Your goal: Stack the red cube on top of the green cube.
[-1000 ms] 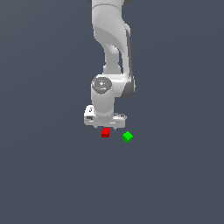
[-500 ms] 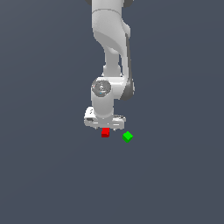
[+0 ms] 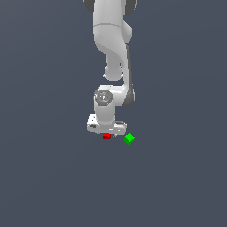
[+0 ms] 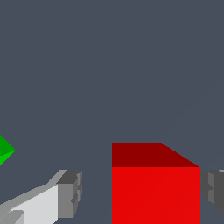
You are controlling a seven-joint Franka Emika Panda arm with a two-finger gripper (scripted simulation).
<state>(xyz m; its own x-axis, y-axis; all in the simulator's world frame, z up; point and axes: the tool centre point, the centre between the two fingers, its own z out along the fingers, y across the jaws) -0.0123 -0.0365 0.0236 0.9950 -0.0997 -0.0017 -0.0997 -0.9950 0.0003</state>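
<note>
Fingers now lowered astride the red cube, one pad still clear of it, nothing gripped; the cube rests on the counter just beside the green cube.

Arm is showing smooth white rounded shells w/ dark grey bands at the joints, esp. along the side by the wrist. A round grey disc w/ a metallic sheen is sitting on the wrist housing. Hand block at the bottom is rendering white & boxy, w/ a small dark marking on its end. In the wrist view, fingers are appearing white, angular, tipped w/ grey ribbed pads. No cables or screws showing.
</note>
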